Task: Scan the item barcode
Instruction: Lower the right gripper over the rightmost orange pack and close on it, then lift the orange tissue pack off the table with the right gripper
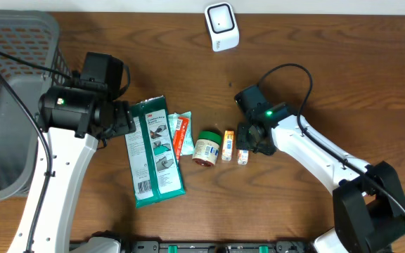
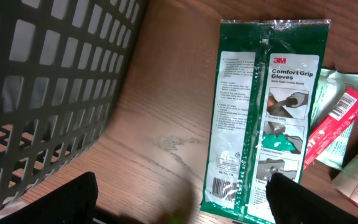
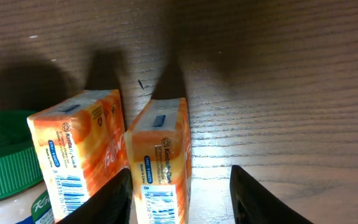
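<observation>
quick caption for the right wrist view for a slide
Right pincer straddling the right-hand orange box on the wooden table, a second orange box and a green-lidded jar beside it

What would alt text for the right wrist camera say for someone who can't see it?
Close-up: the right end effector open around an orange box standing on a wooden table, a second orange box close beside it. A green-lidded jar sits at the left edge.
</observation>
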Tool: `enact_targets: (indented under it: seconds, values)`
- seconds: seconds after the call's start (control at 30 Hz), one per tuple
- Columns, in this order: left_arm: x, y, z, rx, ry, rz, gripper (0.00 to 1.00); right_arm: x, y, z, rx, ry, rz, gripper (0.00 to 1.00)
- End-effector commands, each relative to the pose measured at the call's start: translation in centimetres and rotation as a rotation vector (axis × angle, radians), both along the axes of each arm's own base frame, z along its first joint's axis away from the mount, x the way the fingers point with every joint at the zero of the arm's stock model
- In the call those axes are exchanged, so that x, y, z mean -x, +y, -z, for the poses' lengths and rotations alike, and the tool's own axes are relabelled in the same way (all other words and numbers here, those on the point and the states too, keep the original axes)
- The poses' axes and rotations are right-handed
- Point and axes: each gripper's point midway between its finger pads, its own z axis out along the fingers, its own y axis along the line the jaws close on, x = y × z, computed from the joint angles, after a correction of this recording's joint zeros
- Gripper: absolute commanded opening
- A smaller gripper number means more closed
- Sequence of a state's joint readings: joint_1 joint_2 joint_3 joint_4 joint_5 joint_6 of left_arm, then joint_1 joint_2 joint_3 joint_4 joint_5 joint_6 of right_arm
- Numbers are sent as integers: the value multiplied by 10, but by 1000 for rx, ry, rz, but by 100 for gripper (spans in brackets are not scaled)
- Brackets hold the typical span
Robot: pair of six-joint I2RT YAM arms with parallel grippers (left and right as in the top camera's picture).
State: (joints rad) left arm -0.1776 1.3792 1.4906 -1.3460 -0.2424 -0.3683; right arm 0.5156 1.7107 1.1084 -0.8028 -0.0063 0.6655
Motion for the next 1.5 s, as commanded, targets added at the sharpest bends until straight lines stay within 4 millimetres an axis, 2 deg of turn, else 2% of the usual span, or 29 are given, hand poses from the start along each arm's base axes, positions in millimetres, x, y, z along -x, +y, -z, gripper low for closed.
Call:
enact_targets:
  seconds: [0.0,0.2,0.37,0.47,0.53,0.73,0.87,0.9,1.1,1.23,1.33,1.47]
  values:
    - [0,3,-1,-14,1,-1,87,3,-12,5,71,-2,-23,45]
    - [0,3,-1,-14,1,-1,87,2,-36,5,146,7,-7,44]
    - [0,3,-1,-15,1,-1,87,5,-74,4,246,45,44,48]
    - [0,3,-1,-14,1,-1,88,4,-86,4,252,59,79,48]
    - [0,3,-1,-15,1,-1,88,5,-78,4,183,84,78,48]
    - [0,3,-1,-15,1,-1,87,10,-25,0,-86,122,-79,48]
    - [0,3,-1,-14,1,-1,87,14,-14,0,-81,117,-118,47]
    - [0,3,-1,-15,1,-1,88,15,-12,2,-52,106,-110,41]
    - [0,3,-1,-15,1,-1,87,13,-25,6,158,18,-36,29]
    - [0,3,-1,-15,1,-1,87,12,-25,11,211,-31,-63,29]
    - [0,3,-1,-14,1,-1,87,17,-22,27,208,-53,-82,27]
    - [0,3,-1,-14,1,-1,87,20,-34,41,242,-71,-72,22]
